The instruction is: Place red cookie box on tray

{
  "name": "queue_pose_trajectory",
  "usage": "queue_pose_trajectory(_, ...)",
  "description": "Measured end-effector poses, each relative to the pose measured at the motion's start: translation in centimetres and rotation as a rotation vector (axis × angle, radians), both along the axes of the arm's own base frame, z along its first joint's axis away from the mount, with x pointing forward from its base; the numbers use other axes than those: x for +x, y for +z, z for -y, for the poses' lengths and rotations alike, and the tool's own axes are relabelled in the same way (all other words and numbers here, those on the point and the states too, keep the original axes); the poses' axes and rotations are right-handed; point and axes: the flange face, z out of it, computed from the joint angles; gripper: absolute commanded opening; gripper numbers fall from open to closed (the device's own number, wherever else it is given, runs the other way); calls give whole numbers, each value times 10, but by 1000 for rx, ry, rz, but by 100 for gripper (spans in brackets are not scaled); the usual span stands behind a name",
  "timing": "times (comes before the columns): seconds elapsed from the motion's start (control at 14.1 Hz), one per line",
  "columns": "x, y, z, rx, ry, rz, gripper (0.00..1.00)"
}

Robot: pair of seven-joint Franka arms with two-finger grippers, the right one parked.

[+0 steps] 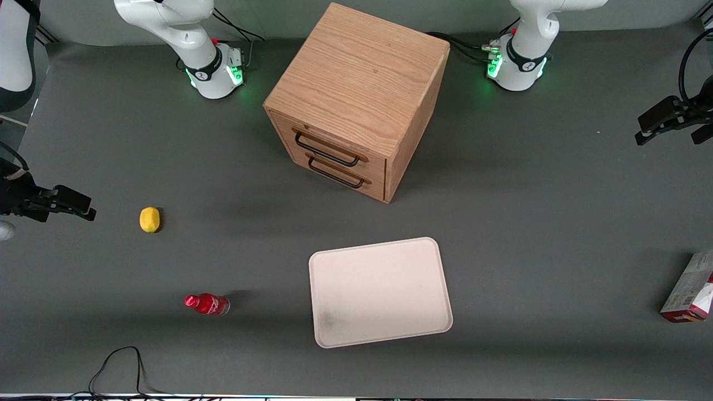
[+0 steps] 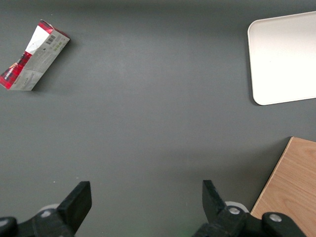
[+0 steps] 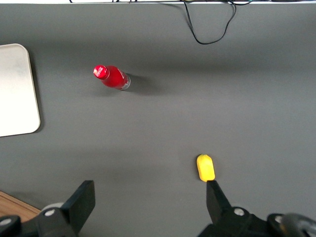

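**Task not started: box ungrasped, tray bare**

Nothing done yet, as judged from the layout. The red cookie box [image 1: 689,289] is seen lying on the table [image 1: 535,223] at the working arm's end, right at the edge of the front view and partly cut off there. The tray [image 1: 380,292] is seen bare near the table's middle, well apart from the box. The hand [image 1: 671,120] is held released above the table at the working arm's end, farther from the front camera than the box; in the wrist view its fingers [image 2: 76,202] are spread wide with nothing between them.

Left to do: reach, grasp, lift, carry, set down. All of it.

Edges and room:
- The box is seen tilted relative to the tray's sides in the wrist view [image 2: 32,57]; wrist rotation is likely needed so the slim sides are spanned.
- The box sits close to the table's end; its exact margin cannot be told since it is cropped.
- Bare table is seen between box and tray, so a straight carry path looks open.
- The wooden drawer cabinet [image 1: 356,100] stands farther from the front camera than the tray, with a gap between them; it should be kept clear during the carry.
- A red bottle [image 1: 207,304] and a yellow object [image 1: 150,219] lie toward the parked arm's end, well off the path.
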Motion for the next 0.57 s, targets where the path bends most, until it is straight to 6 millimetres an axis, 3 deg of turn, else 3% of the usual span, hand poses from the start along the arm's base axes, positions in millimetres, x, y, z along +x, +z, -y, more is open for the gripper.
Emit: queue_pose_trajectory(0.57, -1, -4, 0, 1, -1, -25, 100)
